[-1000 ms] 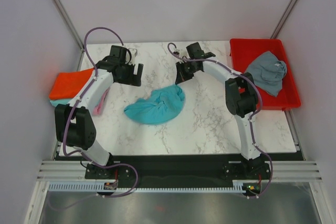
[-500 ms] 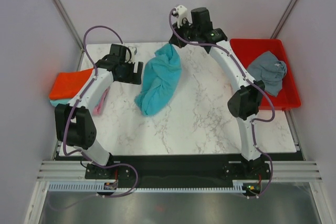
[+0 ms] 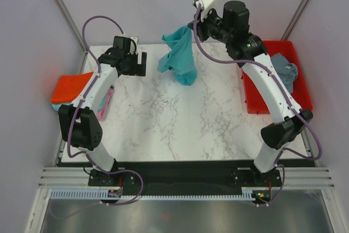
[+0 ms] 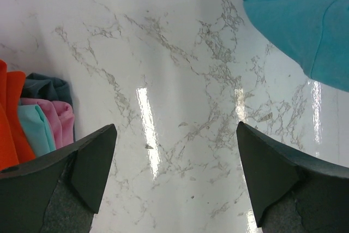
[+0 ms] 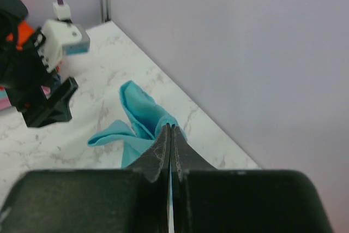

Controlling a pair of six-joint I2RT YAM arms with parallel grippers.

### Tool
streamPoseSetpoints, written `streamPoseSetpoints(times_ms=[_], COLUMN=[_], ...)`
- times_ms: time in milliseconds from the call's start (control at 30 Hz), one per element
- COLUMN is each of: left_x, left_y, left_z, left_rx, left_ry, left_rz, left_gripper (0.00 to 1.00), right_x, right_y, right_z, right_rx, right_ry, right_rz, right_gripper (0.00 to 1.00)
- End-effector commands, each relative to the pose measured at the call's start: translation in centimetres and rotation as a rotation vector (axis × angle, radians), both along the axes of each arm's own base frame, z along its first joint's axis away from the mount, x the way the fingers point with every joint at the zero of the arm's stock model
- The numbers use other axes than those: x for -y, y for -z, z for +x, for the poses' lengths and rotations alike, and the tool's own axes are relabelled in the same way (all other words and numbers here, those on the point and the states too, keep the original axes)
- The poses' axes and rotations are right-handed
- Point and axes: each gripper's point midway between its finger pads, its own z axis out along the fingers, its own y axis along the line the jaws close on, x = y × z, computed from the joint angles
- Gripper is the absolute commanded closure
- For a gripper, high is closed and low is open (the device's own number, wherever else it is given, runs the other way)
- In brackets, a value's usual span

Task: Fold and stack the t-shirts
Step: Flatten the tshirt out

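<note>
Over the far edge of the white marble-patterned table, I saw my right gripper pinched tight on the soft turquoise cloth t-shirt, which hung bunched beneath it, while my left gripper stood spread wide and empty near the pile of orange-red, pink and teal cloth shirts at the left edge.

Right hand pinched shut on turquoise t-shirt, marble table below

surface: marble table | left edge: folded shirt stack | right edge: red tray
</note>
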Motion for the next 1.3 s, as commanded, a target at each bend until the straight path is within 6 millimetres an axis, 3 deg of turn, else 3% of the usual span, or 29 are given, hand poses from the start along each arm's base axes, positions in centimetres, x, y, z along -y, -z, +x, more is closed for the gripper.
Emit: streamPoseSetpoints(times_ms=[0,67,100,167,200,267,300,400,500,533,633,700,733,800,833,900,1033,1133,1267], left_x=[0.3,0.4,0.7,1.9,2.5,3.8,4.1,5.1,5.7,6.4,8.0,9.3,9.6,10.6,10.8,11.6,12.3,12.1,11.9], left_y=[-0.4,-0.1,0.1,0.9,1.2,2.0,2.1,2.8,3.2,3.2,4.0,3.6,4.9,4.7,6.0,6.5,9.1,10.3,11.2], left_z=[1.1,1.1,1.0,0.9,0.7,0.6,0.6,1.0,1.5,1.6,2.4,3.3,3.6,4.4,4.7,5.4,6.5,7.4,8.6], left_rx=[0.019,0.009,0.002,-0.033,-0.048,-0.085,-0.092,-0.121,-0.131,-0.137,-0.162,-0.147,-0.174,-0.151,-0.170,-0.160,-0.195,-0.198,-0.183], left_ry=[-0.035,-0.034,-0.028,0.007,0.023,0.052,0.060,0.084,0.099,0.126,0.192,0.238,0.252,0.292,0.297,0.316,0.332,0.326,0.320], left_rz=[-0.037,-0.047,-0.055,-0.107,-0.128,-0.182,-0.196,-0.221,-0.233,-0.253,-0.293,-0.303,-0.291,-0.278,-0.255,-0.231,-0.211,-0.186,-0.158], left_gripper=[0.02,0.02,0.02,0.02,0.03,0.05,0.05,0.07,0.07,0.07,0.08,0.09,0.11,0.11,0.12,0.12,0.12,0.14,0.16], right_x=[3.8,6.3,8.3,10.9,13.2,15.5,18.7,23.3,24.3,24.0,22.1,19.5,18.0,14.0,12.3,9.7,8.5,8.7,8.8], right_y=[8.6,10.6,14.1,16.5,19.6,21.4,22.3,24.4,25.5,25.7,23.8,22.0,21.7,21.4,22.2,23.8,29.0,30.5,31.0], right_z=[1.7,1.3,1.3,1.1,1.0,1.3,1.9,2.5,2.9,3.1,4.3,4.8,4.8,4.2,3.9,3.0,3.0,3.3,3.4], right_rx=[-0.133,-0.181,-0.253,-0.321,-0.387,-0.463,-0.491,-0.580,-0.593,-0.596,-0.537,-0.478,-0.471,-0.470,-0.484,-0.530,-0.656,-0.677,-0.673], right_ry=[0.158,0.234,0.290,0.384,0.457,0.541,0.648,0.826,0.859,0.847,0.763,0.671,0.618,0.463,0.393,0.328,0.299,0.313,0.320], right_rz=[-0.138,-0.154,-0.187,-0.189,-0.211,-0.156,-0.140,-0.046,-0.082,-0.086,-0.101,-0.114,-0.115,-0.112,-0.130,-0.153,-0.176,-0.197,-0.214], right_gripper=[1.00,1.00,1.00,1.00,1.00,1.00,1.00,1.00,0.96,0.66,0.39,0.37,0.36,0.36,0.36,0.36,0.37,0.37,0.37])
